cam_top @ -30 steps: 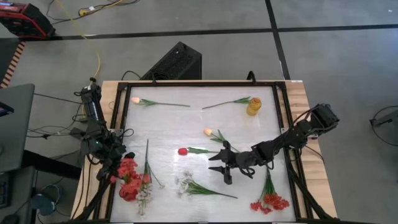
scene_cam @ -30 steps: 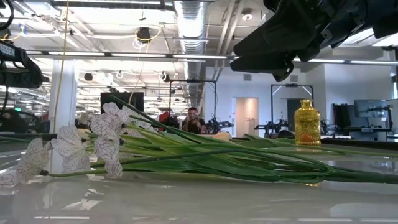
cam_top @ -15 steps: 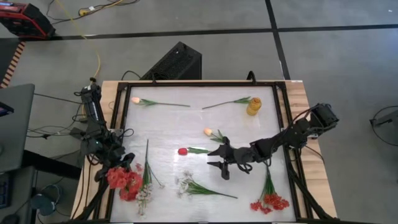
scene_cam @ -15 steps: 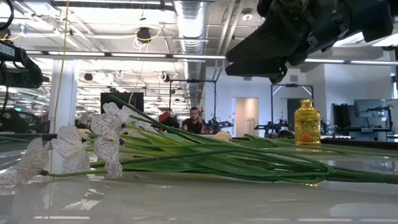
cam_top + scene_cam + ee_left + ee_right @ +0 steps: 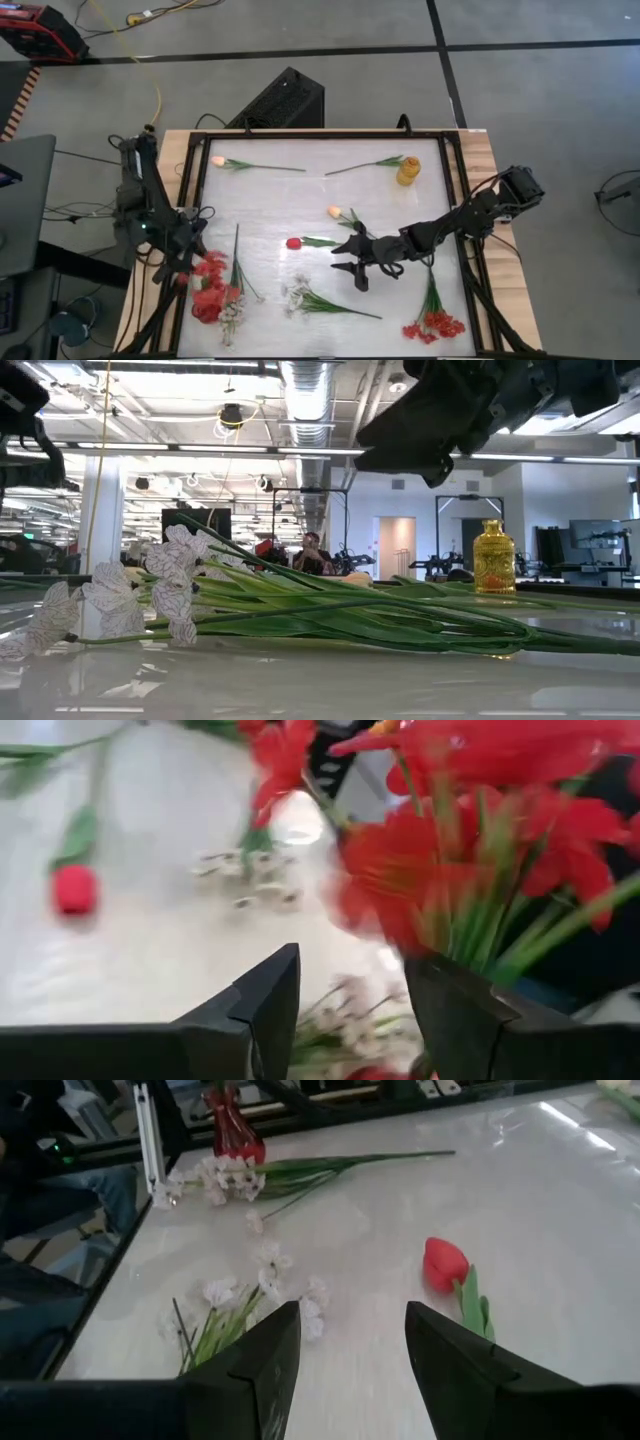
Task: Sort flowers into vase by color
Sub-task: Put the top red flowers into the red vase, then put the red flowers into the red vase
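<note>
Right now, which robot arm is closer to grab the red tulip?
The right one, probably. Its open gripper hovers just beside the red tulip mid-table, while the left gripper is at the table's edge by the red blossom clusters.

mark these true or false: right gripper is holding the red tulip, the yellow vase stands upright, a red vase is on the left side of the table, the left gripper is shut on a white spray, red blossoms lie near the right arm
1. The right gripper holds the red tulip. False: its fingers are open and the tulip lies on the table.
2. The yellow vase stands upright. True.
3. A red vase stands at the table's left side. True.
4. The left gripper is shut on a white spray. False: it is open, empty, near red flowers.
5. A red blossom cluster lies near the right arm. True.
</note>
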You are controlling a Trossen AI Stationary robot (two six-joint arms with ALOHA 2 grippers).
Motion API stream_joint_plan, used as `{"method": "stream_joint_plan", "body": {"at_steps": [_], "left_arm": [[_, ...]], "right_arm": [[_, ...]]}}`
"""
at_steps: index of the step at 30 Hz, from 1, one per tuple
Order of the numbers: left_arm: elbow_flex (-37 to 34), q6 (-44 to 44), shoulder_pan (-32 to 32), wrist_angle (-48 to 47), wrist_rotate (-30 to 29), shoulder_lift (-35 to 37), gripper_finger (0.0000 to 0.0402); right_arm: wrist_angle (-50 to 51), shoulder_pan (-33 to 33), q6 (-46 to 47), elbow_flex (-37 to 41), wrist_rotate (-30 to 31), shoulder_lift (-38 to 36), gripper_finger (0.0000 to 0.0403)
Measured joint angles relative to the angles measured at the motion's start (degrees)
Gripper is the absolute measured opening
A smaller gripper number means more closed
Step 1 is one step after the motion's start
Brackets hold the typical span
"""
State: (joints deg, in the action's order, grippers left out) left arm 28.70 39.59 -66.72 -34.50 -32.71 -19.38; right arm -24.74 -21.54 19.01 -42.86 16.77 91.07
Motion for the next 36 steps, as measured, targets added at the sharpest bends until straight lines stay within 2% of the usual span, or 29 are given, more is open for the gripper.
{"method": "stream_joint_plan", "body": {"at_steps": [12,19,23,27,32,36], "left_arm": [[15.41,1.74,2.0,-21.47,-10.05,-14.14,0.0146],[21.64,8.41,9.13,-33.34,-11.73,-20.4,0.0139],[23.41,7.3,14.63,-34.98,-13.81,-22.67,0.0139],[23.42,2.01,21.28,-34.88,-16.09,-24.29,0.0139],[23.42,-6.34,29.53,-30.79,-15.87,-24.94,0.0139],[23.42,-16.34,34.68,-24.48,-13.43,-24.85,0.0139]], "right_arm": [[2.02,0.24,-0.01,-0.04,-0.17,0.0,0.0209],[2.37,0.29,0.01,-0.04,-0.76,0.0,0.0209],[6.45,1.42,0.46,-0.04,-5.35,-1.67,0.0209],[14.5,2.65,2.01,-0.06,-6.32,-4.44,0.0209],[30.48,3.24,4.96,-1.8,-13.57,-9.02,0.0209],[48.88,1.07,-2.41,-6.86,-18.24,-11.31,0.0202]]}}
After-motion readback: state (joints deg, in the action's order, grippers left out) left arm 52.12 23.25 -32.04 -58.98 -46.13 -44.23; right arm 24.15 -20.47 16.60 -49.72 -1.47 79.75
